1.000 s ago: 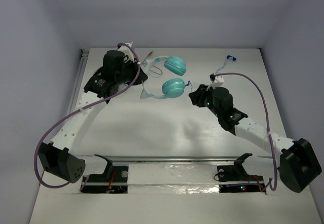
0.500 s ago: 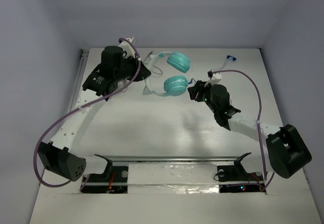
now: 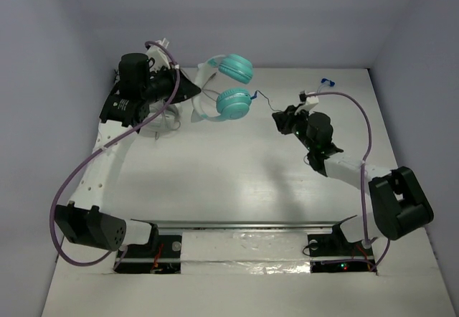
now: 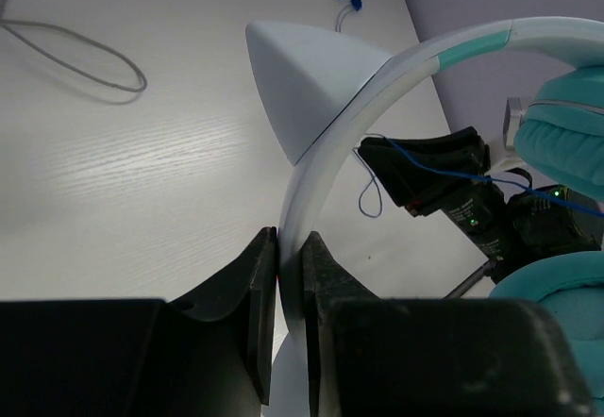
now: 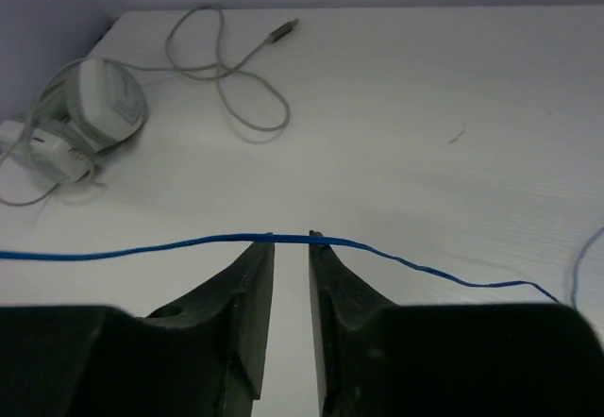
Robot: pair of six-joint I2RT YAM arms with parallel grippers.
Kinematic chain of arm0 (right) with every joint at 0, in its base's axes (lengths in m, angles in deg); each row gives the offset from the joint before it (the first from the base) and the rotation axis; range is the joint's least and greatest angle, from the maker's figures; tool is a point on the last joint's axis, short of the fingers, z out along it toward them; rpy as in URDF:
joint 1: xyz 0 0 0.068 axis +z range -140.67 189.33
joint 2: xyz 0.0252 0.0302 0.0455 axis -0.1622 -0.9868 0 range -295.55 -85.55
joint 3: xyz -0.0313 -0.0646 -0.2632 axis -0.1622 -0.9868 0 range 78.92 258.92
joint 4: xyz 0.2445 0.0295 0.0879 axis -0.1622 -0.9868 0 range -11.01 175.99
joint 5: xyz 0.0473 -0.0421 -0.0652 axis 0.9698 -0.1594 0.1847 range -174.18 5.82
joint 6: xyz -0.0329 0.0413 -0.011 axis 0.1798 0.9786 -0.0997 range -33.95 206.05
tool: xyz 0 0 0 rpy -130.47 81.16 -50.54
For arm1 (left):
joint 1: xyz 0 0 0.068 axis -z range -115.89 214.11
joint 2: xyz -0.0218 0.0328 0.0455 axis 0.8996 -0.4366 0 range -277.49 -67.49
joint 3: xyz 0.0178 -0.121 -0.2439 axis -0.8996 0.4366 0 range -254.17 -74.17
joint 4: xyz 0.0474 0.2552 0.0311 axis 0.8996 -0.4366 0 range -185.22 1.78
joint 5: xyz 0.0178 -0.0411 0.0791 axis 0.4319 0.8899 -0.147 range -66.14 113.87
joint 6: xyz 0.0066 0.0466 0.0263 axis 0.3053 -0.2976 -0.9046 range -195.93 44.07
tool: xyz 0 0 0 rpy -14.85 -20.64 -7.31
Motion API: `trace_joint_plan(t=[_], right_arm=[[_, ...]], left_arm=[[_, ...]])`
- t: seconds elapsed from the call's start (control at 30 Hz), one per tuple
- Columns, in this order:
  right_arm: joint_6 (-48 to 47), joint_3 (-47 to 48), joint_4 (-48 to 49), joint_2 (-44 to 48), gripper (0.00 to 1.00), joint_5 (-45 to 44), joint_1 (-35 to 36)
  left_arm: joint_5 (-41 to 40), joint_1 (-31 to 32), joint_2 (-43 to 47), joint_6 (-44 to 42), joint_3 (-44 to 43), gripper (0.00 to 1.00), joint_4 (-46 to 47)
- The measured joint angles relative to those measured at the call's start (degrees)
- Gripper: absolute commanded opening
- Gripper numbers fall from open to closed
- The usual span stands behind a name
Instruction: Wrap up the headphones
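**Both arms, cable-wrapping stage.** My left gripper (image 4: pixel 290 247) is clamped on the white headband (image 4: pixel 316 167) of the headphones (image 3: pixel 233 102), with one finger on each face of the band. I judge that this grip is chosen so the teal ear cups (image 3: pixel 237 67) hang free of the table (image 3: pixel 237 181), leaving room to pass the cable (image 5: pixel 142 245) around them.

My right gripper (image 5: pixel 291 242) stands narrow, with a slit between the fingers wider than the cable. The thin blue line lies across the fingertips, not pinched as far as the right wrist view shows. It runs nearly straight toward the cups on one side and sags on the other. I read this as the fingers acting as a guide for the cable.

**Relative position.** In the top view the headphones hang a little left of the middle, above the table, touching my left gripper (image 3: pixel 188 87). They are well apart from my right gripper (image 3: pixel 282 121), joined to it only by the cable. The blue plug (image 3: pixel 326 82) lies loose at the far right. The white headphones (image 5: pixel 94 106) and their pale cord (image 5: pixel 226 68) lie beside the left arm, uninvolved.
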Motion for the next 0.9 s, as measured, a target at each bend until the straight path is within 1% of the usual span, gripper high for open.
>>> trace_joint_plan(t=[0.03,0.07,0.1,0.17,0.2,0.33,0.43,0.53,0.63,0.67,0.7,0.77,0.83,0.9], right_arm=[[0.0,0.3,-0.1,-0.3,0.24,1.5,0.0],[0.2,0.7,-0.1,-0.4,0.21,3.6,0.0],[1.1,0.7,0.0,-0.3,0.14,6.1,0.0],[3.3,0.6,0.2,0.3,0.03,11.3,0.0],[5.0,0.1,0.7,0.9,0.01,14.0,0.0],[11.6,-4.3,3.7,5.2,0.0,22.3,0.0],[13.3,-7.0,2.8,10.5,0.01,21.9,0.0],[13.4,-7.1,0.0,15.6,0.07,16.9,0.0],[13.9,-7.7,-0.9,21.3,0.36,12.0,0.0],[13.7,-8.1,-1.0,23.4,0.53,10.2,0.0],[13.9,-8.2,-1.5,24.8,0.59,8.6,0.0],[12.7,-8.0,-2.1,25.5,0.64,5.3,0.0],[11.5,-7.3,-2.7,23.5,0.64,3.6,0.0],[9.3,-5.9,-3.3,19.2,0.64,3.1,0.0]], left_arm=[[0.0,-0.5,0.0,0.2,-0.3,0.0,0.0],[-0.1,-0.9,0.0,0.3,-0.7,0.0,-0.1],[-0.2,-1.2,0.0,0.4,-1.2,0.0,-0.1],[-0.4,-1.4,0.0,1.0,-2.2,0.0,0.6],[-0.5,-1.4,0.0,1.4,-2.5,0.0,1.3],[-0.7,-1.5,0.1,2.9,-2.6,0.0,3.9],[-0.5,-1.7,0.1,4.2,-2.6,0.0,4.7],[-0.8,-2.3,0.1,4.3,-3.4,0.0,4.4],[-1.6,-3.0,0.2,4.3,-3.7,0.0,4.3],[-1.8,-3.2,0.2,4.3,-3.7,0.0,4.3],[-1.9,-3.3,0.2,4.3,-3.7,0.0,4.2],[-2.1,-3.5,0.2,4.4,-3.7,0.0,4.0],[-2.3,-3.6,0.2,4.6,-3.7,0.0,4.1],[-2.7,-3.6,0.5,5.0,-3.6,0.0,4.1]])
